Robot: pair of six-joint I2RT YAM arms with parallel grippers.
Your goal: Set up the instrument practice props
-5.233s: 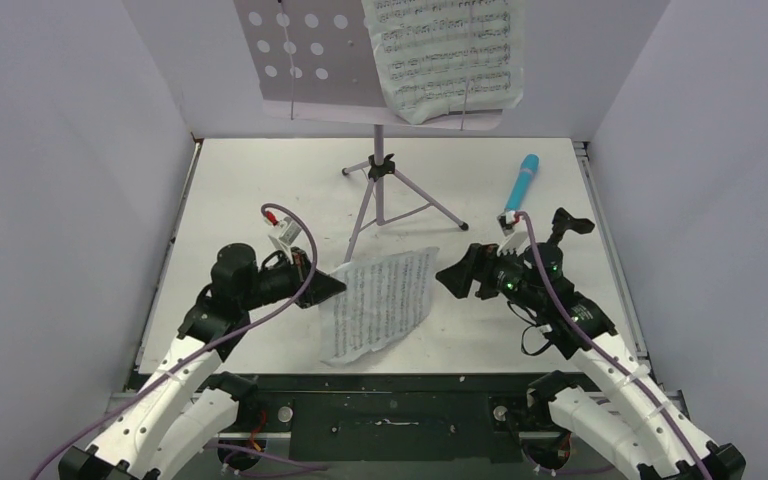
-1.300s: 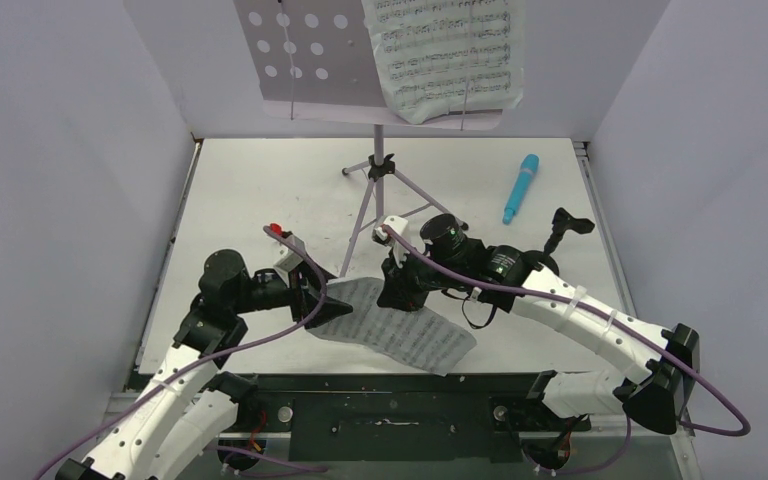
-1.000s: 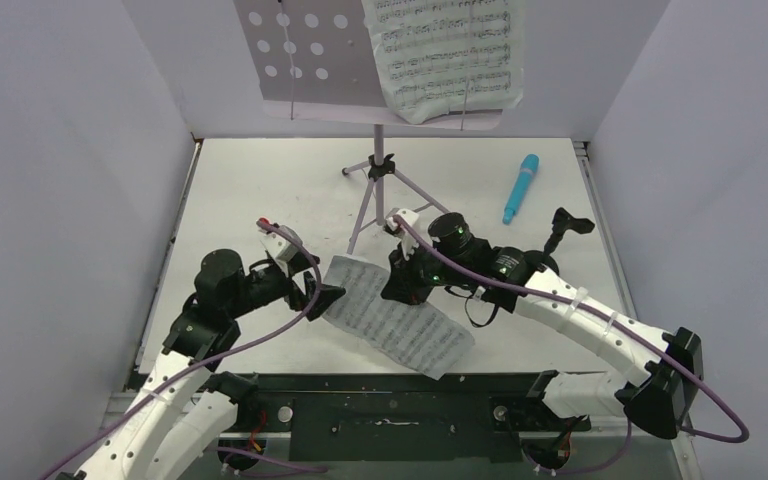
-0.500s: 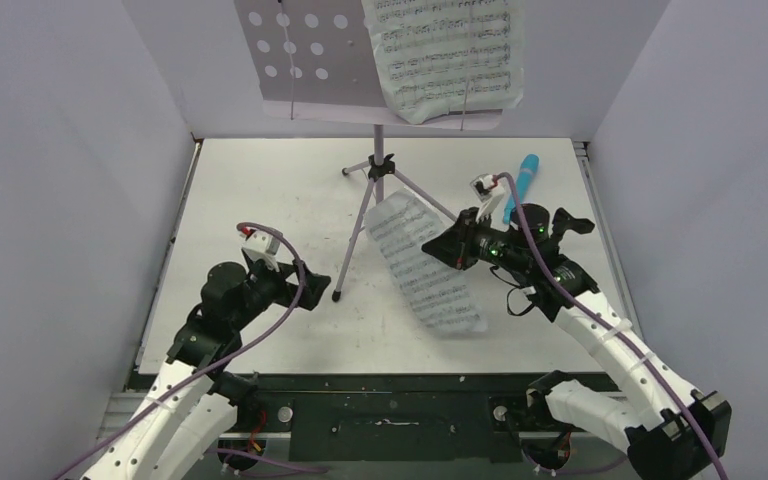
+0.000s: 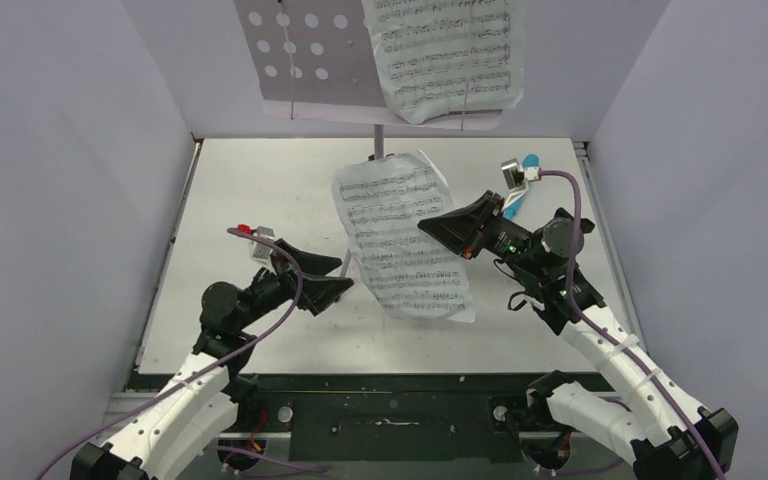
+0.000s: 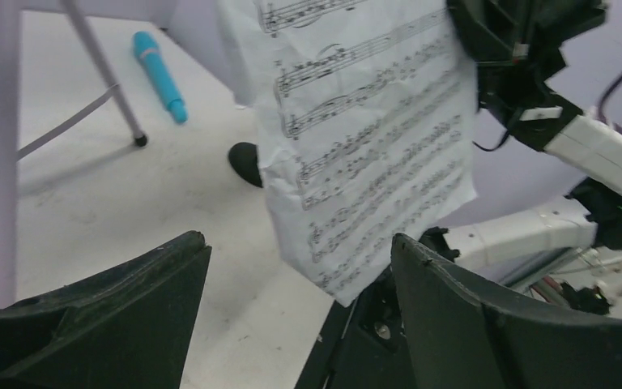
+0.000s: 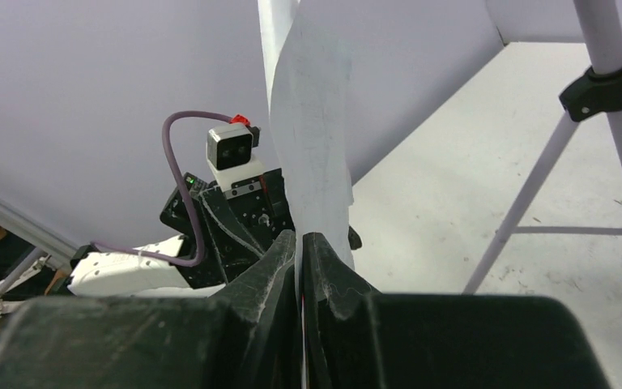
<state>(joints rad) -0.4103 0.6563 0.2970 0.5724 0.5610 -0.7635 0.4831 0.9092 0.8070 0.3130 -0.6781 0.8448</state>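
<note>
Fingers of the right gripper [image 7: 300, 239] clenched on the right edge of a white sheet-music page [image 5: 405, 235], which hangs above the table [image 5: 250, 190] centre; left gripper [image 5: 343, 273] spread wide, grasping nothing, near the page's lower left; another page [image 5: 445, 55] rests on the lilac music stand [image 5: 300, 60] desk's right side; turquoise toy microphone [image 6: 158, 73] lies toward the table's far right corner.

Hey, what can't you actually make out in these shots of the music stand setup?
Top view: the music stand is cut off by the upper edge; the held page hides most of its legs.
Top view: the microphone is mostly behind the right arm's camera.
Right wrist view: the page is edge-on, notes unreadable.
</note>
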